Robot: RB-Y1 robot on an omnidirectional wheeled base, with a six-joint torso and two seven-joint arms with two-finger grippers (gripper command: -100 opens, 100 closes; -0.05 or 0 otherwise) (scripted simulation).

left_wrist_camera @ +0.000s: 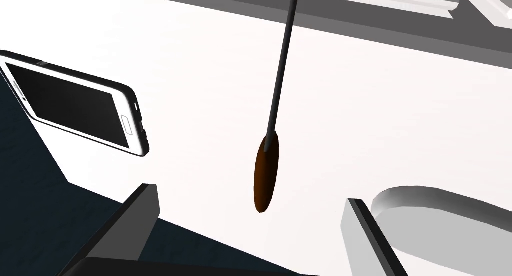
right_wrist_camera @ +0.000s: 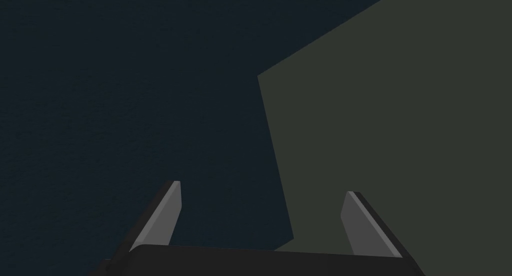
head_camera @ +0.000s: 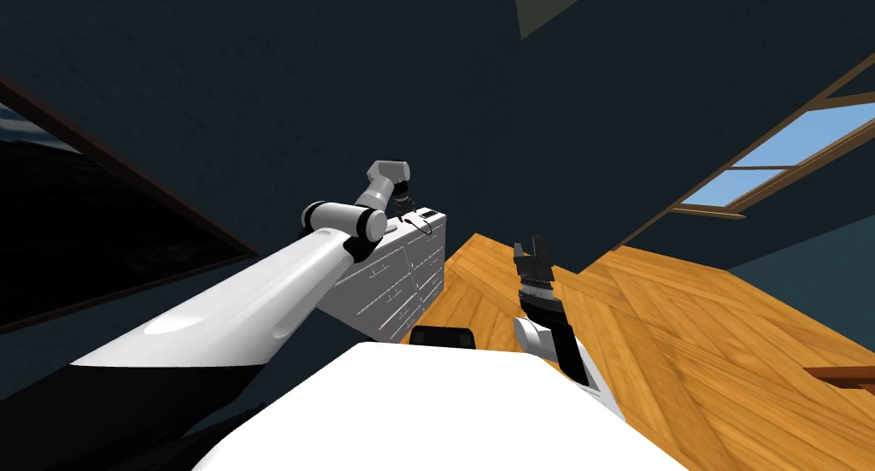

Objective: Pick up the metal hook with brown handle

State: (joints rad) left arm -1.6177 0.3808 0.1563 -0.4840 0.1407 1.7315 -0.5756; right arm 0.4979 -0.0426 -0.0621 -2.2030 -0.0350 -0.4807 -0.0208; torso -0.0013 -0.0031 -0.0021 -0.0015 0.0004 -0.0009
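The hook [left_wrist_camera: 272, 122] has a thin dark metal shaft and a brown oval handle [left_wrist_camera: 265, 173], and lies on the white top of a chest of drawers [head_camera: 402, 273]. My left gripper [left_wrist_camera: 252, 208] hovers open just over the handle's end, one finger on each side, touching nothing. In the head view the left gripper [head_camera: 402, 203] reaches over the chest's top, where the hook [head_camera: 419, 222] is a thin dark line. My right gripper [head_camera: 531, 250] is raised over the wooden floor, open and empty.
A black-and-white smartphone [left_wrist_camera: 80, 105] lies on the chest's top [left_wrist_camera: 400, 112] beside my left finger [left_wrist_camera: 142, 205], partly over the edge. A white curved object [left_wrist_camera: 440, 213] sits by the other finger. Dark walls rise behind the chest; a window [head_camera: 769, 162] is at right.
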